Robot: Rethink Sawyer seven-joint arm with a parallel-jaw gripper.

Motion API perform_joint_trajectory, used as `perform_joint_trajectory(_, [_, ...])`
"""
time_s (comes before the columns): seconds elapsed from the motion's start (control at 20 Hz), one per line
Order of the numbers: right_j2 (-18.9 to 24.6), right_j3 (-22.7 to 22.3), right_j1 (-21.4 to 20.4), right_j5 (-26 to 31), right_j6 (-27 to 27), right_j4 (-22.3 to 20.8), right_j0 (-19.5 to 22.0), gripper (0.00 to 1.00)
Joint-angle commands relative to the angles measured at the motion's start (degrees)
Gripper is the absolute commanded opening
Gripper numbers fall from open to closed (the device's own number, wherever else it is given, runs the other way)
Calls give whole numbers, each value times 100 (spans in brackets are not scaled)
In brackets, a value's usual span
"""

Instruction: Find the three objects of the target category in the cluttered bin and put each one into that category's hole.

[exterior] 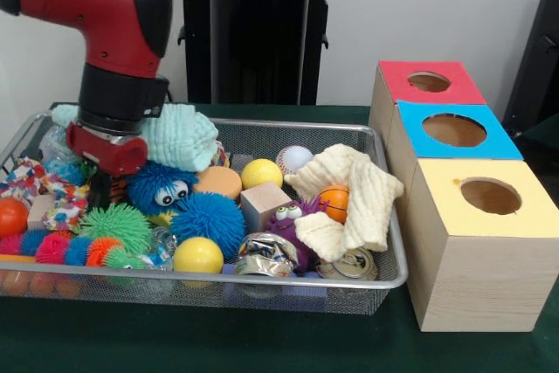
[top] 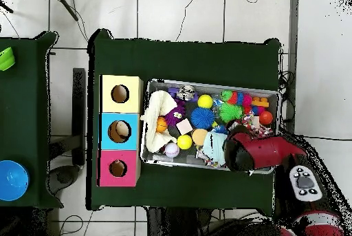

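Observation:
A wire mesh bin [exterior: 288, 280] is packed with toys. Among them are two yellow balls [exterior: 198, 255] [exterior: 261, 173], a blue spiky ball [exterior: 209, 217], a blue fuzzy ball with eyes [exterior: 160, 185], a green spiky ball [exterior: 119, 227], a small basketball [exterior: 334, 202], a baseball [exterior: 293, 159], a wooden cube [exterior: 263, 204] and crushed cans [exterior: 265, 255]. My gripper [exterior: 99, 191] reaches down into the bin's left part, between the blue fuzzy ball and a patterned cloth [exterior: 54, 196]. In the overhead view the arm [top: 256, 152] covers it.
Three wooden boxes with round holes stand in a row right of the bin: yellow top [exterior: 489, 196], blue top [exterior: 454, 130], red top [exterior: 428, 82]. A cream cloth [exterior: 354, 194] and a mint cloth [exterior: 179, 135] lie over other toys. A blue bowl [top: 12, 179] sits on a side table.

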State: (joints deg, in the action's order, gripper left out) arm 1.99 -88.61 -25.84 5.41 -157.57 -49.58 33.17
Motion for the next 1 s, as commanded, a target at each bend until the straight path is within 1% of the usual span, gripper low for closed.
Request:
perform_joint_trajectory(0.05, [801, -459, 213, 725, 699, 274, 611, 0])
perform_joint_trajectory(0.5, [985, -737, -75, 1086, 957, 339, 812, 0])
perform_joint_trajectory(0.65, [1157, -911, -194, 1206, 1052, 416, 936, 0])
perform_joint_trajectory(0.8, [1299, -988, -219, 1318, 1086, 490, 1030, 0])
perform_joint_trajectory(0.85, [1354, -1021, -229, 1336, 1040, 518, 1068, 100])
perform_joint_trajectory(1.0, [1444, -1064, -244, 1337, 1008, 578, 1134, 100])
